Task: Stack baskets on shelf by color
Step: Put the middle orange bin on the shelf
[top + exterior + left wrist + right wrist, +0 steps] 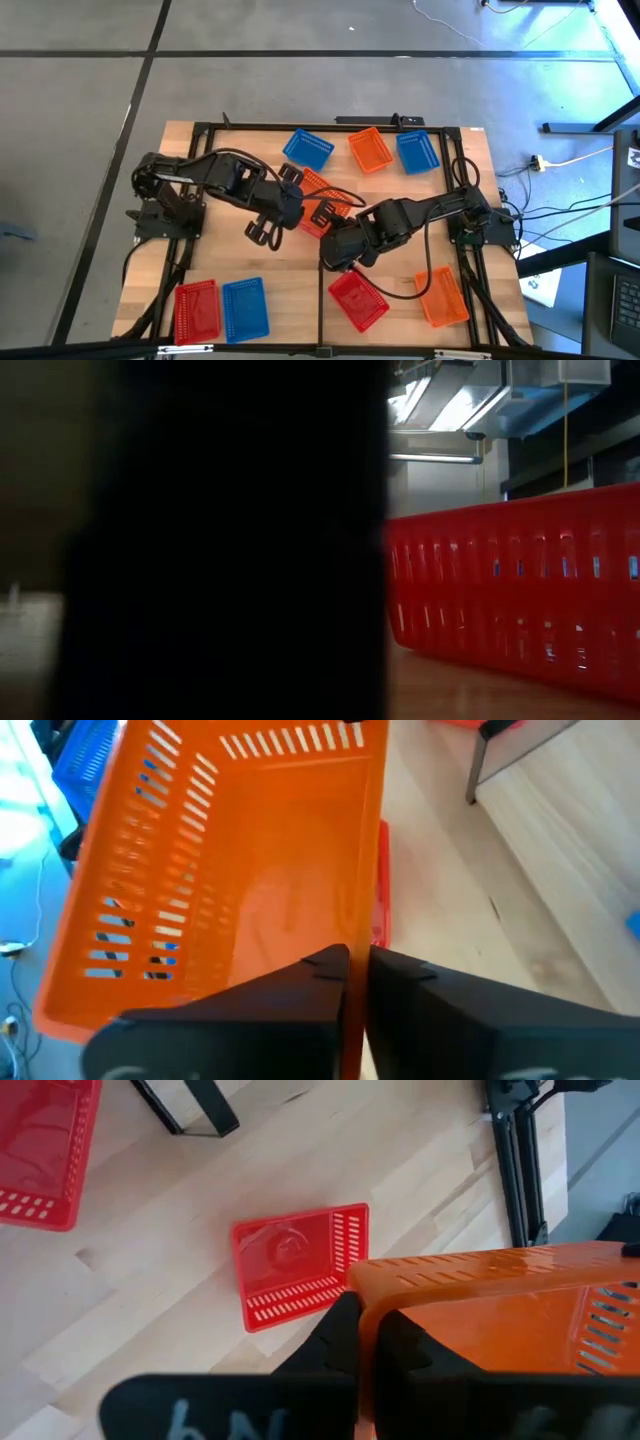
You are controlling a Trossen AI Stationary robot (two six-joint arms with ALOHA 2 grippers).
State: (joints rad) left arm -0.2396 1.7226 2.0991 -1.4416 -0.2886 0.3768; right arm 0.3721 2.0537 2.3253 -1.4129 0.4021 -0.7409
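While both arms meet at mid-tabletop (pixel 300 140) from above, an orange basket (pixel 322 203) sits between them. Left wrist: left gripper (pixel 358 970) jaws pinch the orange basket's rim. Right wrist: right gripper (pixel 368 1330) jaws also clamp an orange rim, a red basket (pixel 300 1265) lying beyond.

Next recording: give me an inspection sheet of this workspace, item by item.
Surface: pale plank tabletop, black-framed.
Job's things: orange plastic lattice basket at centre; blue baskets, red baskets and other orange baskets near the edges.
Clutter: nothing seen.
Grippers: left gripper and right gripper each clamp an orange basket wall.
Cables: black arm cables; floor cables at right.
Surroundings: grey floor; a dark shape blocks much of the low view.
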